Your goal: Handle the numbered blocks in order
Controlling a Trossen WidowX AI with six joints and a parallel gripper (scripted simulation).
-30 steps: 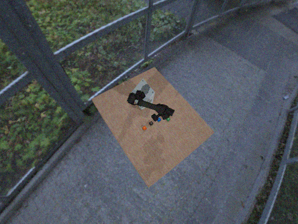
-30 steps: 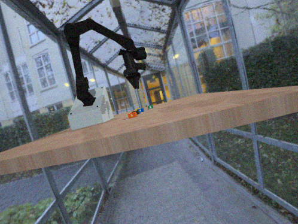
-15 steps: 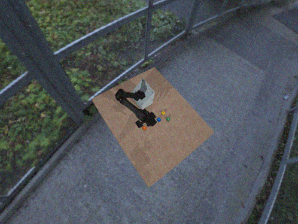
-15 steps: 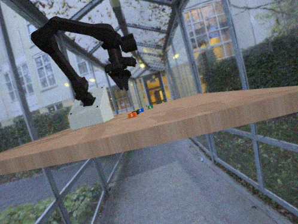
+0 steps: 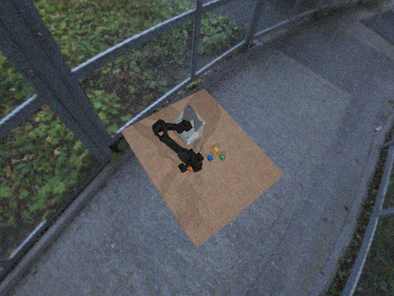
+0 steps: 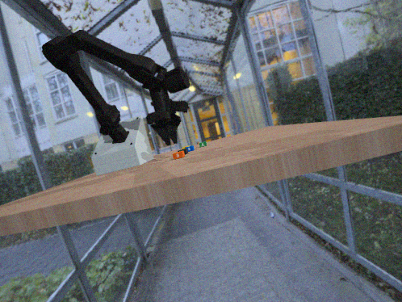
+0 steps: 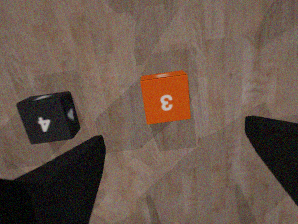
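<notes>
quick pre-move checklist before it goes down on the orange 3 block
1. End effector open with nothing in it: ok.
2. Orange block shows a 3, the lowest digit visible now, beside the black block showing 4: ok; other digits unreadable in these views.
3. Orange block lies between the fingers: ok, though slightly ahead of them in the wrist view.
4. End effector above the block, not touching it: ok, a gap shows in the exterior view.
5. Black block outside the closing path: ok, it sits off to one side.
6. Odd digit, so grip without lifting: not yet done.
</notes>
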